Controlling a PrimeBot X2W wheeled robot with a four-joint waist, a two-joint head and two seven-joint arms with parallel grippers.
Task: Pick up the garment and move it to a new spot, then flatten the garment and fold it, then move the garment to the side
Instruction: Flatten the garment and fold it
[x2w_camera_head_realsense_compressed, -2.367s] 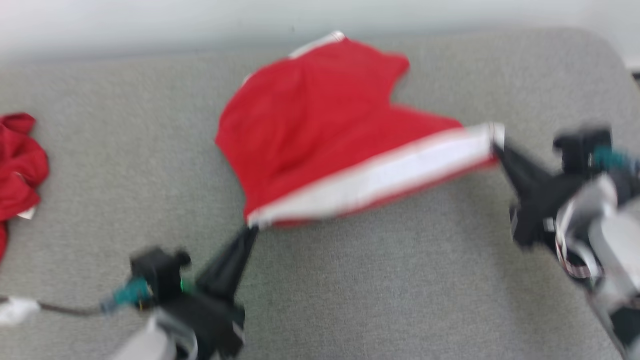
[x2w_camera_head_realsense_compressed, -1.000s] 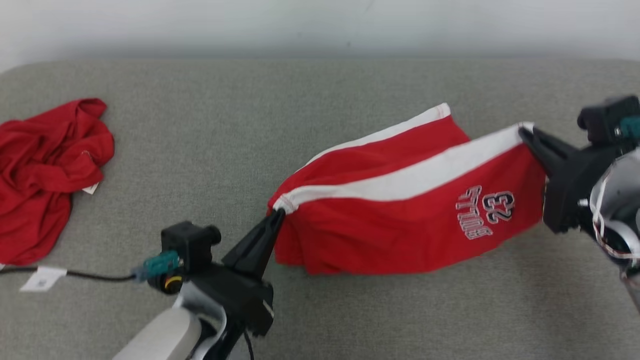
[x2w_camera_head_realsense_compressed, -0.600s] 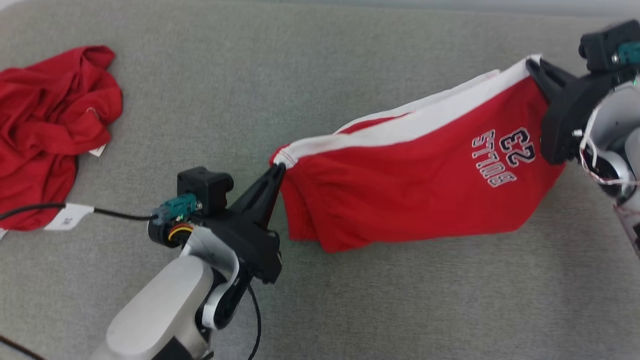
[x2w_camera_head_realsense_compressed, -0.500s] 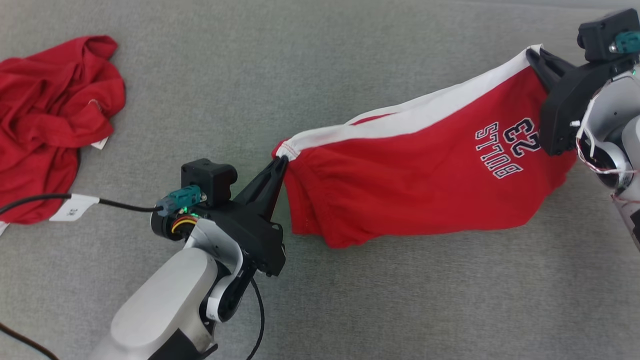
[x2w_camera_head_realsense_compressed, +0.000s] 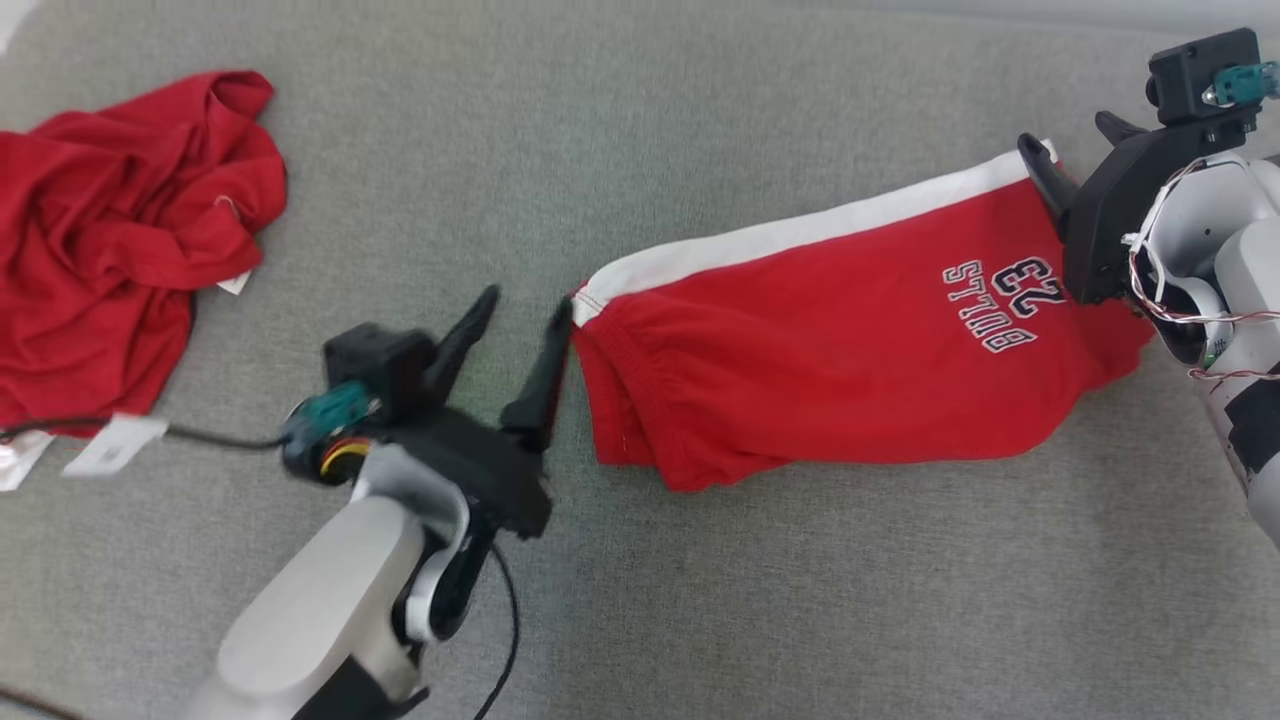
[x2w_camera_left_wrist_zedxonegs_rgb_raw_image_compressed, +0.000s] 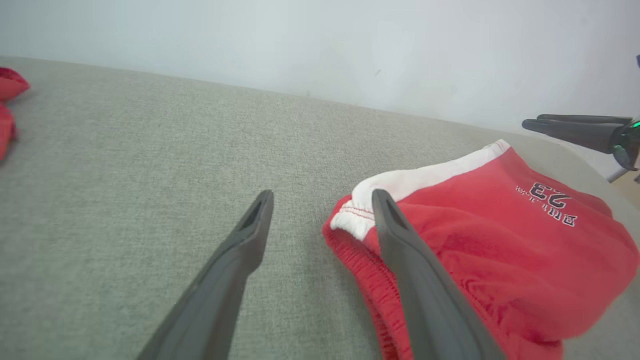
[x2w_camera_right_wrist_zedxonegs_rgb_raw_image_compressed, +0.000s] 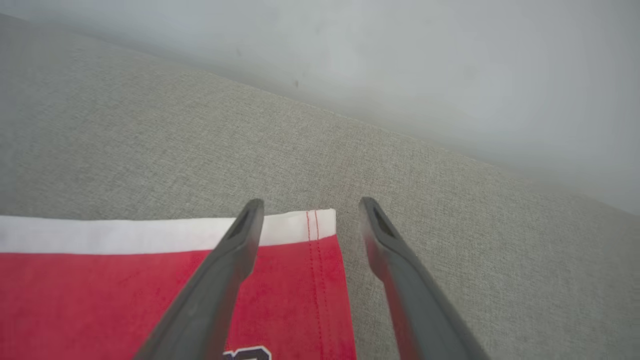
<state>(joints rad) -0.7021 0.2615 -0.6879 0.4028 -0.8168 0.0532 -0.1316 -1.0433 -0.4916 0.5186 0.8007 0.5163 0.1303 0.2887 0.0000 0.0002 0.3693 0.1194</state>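
– Two claws stood in the head view. What did each one hold?

– Nothing, as far as I could see. The left gripper (x2w_camera_head_realsense_compressed: 525, 300) had its fingers spread wide. One finger was just beside the waistband (x2w_camera_head_realsense_compressed: 592, 300) end of the red basketball shorts (x2w_camera_head_realsense_compressed: 850, 360), but it was not closed on it. The right gripper (x2w_camera_head_realsense_compressed: 1068, 135) was wide open too, at the hem corner of the other end. The shorts lay stretched on the grey padded surface (x2w_camera_head_realsense_compressed: 700, 600), well apart from a crumpled red garment (x2w_camera_head_realsense_compressed: 120, 220) at the far left.

– And the left wrist view?

– The left gripper (x2w_camera_left_wrist_zedxonegs_rgb_raw_image_compressed: 322, 195) was open there also, with grey surface and the waistband corner showing between its fingers. The finger nearer the shorts (x2w_camera_left_wrist_zedxonegs_rgb_raw_image_compressed: 500, 240) crossed in front of the waistband corner. Whether it touched the cloth, I could not tell.

– The right wrist view?

– The right gripper (x2w_camera_right_wrist_zedxonegs_rgb_raw_image_compressed: 311, 202) stood open over the corner where the white stripe (x2w_camera_right_wrist_zedxonegs_rgb_raw_image_compressed: 125, 235) ended. It gripped nothing.

– Which step was this, in your opinion?

– I judged that the move to a new spot was done and that the flattening was in hand. The shorts lay long, but they were bunched at the waistband end, with layers showing. The next move probably called for smoothing that end, or for a fresh grip on the corners before folding. For that, each claw had to close on all the layers together.
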